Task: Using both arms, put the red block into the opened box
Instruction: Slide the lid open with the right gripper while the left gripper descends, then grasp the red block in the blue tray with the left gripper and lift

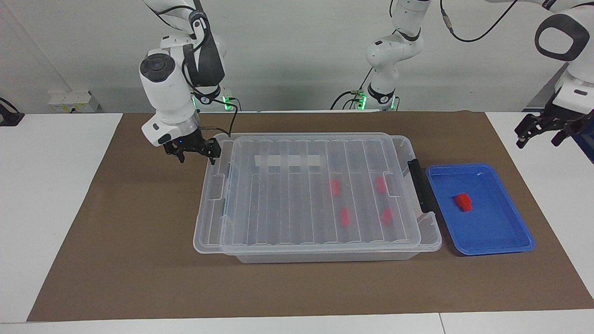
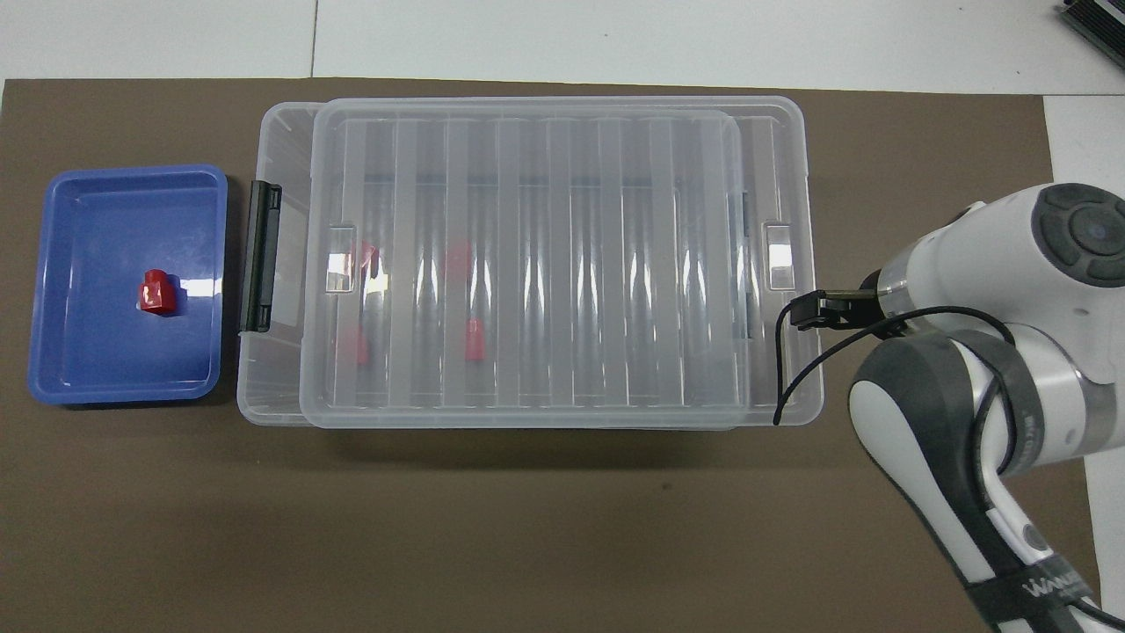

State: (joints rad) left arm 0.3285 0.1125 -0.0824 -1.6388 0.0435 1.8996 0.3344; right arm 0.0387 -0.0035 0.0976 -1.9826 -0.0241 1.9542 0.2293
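i'm in the lid-opening step: the lid [image 1: 306, 195] sits slid partway toward the right arm's end of the box [image 1: 424, 232], leaving only a narrow gap by the black latch. my right gripper [image 1: 192, 150] hangs just beside the lid's edge, jaws released and empty. my left gripper [image 1: 540, 130] waits off the mat, jaws released. the red block [image 1: 462, 202] lies in the blue tray [image 1: 501, 241]. next i'd judge the lid needs dragging further before the left arm picks.

From my station the four red blocks in the box [image 1: 325, 253] show only as blurs through its ribbed lid [image 1: 297, 195], the left gripper [image 1: 540, 132] is missing from the overhead view, and there the right arm [image 2: 984, 369] covers most of its own gripper.
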